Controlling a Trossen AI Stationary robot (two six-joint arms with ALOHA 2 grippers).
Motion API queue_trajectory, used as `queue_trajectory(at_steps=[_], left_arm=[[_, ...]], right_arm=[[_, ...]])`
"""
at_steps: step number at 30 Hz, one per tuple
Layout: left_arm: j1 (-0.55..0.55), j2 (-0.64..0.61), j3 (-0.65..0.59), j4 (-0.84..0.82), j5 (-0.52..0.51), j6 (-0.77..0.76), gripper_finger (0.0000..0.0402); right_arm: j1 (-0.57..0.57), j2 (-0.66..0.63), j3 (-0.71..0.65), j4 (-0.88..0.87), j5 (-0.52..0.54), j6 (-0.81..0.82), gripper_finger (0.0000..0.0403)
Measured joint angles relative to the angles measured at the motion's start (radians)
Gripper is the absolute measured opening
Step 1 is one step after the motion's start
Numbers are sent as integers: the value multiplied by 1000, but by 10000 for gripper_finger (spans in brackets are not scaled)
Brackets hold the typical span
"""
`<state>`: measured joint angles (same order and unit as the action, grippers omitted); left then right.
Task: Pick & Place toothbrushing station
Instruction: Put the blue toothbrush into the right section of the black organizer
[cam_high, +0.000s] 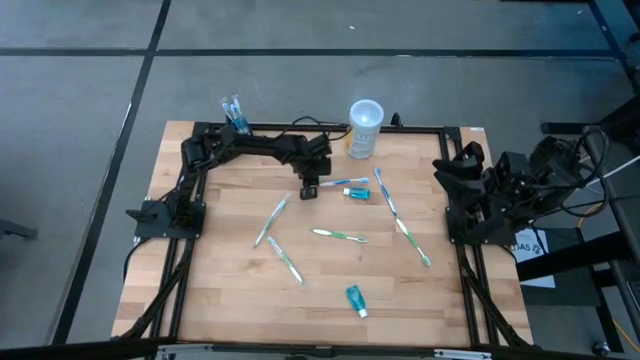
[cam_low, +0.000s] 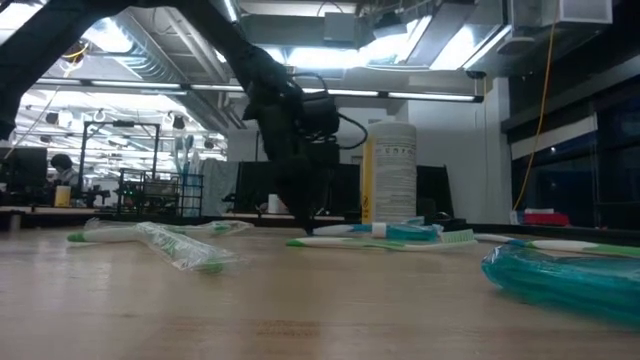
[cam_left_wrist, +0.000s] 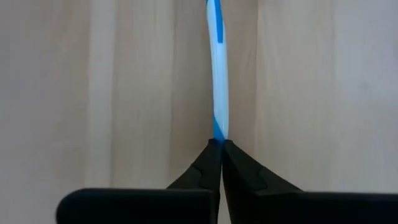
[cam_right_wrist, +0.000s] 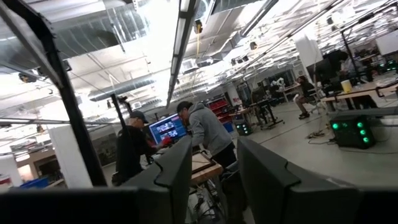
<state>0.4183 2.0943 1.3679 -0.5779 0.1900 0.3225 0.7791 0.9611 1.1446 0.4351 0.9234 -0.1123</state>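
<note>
My left claw (cam_high: 309, 190) clamped on blue-white toothbrush (cam_high: 345, 183) near tabletop (cam_high: 230, 290) back edge; right claw (cam_right_wrist: 211, 180) apart, off right edge.

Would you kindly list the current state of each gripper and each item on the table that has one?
left gripper: shut on blue-and-white toothbrush, down at the table.
right gripper: open, empty, parked at the table's right edge.
cup: upright at the back edge.
other toothbrushes: lying flat, scattered.
toothpaste tube: lying flat near the front.
</note>
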Motion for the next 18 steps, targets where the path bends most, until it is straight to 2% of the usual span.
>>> queue_trajectory(at_steps=[5,7,13,16,18], left_arm=[[32,-49,-96,3,40,-19,2],[41,-89,-138,1,23,-32,2],[80,-250,-287,-57,-75,-29,2],[98,-348,-380,-84,-80,-66,2],[92,-429,-423,-40,-52,-109,2]], right_arm=[[18,0,0,11,26,-18,130],[23,0,0,20,32,-33,130],[24,1,0,38,30,-61,130],[24,1,0,45,30,-79,130],[24,1,0,47,30,-85,130]])
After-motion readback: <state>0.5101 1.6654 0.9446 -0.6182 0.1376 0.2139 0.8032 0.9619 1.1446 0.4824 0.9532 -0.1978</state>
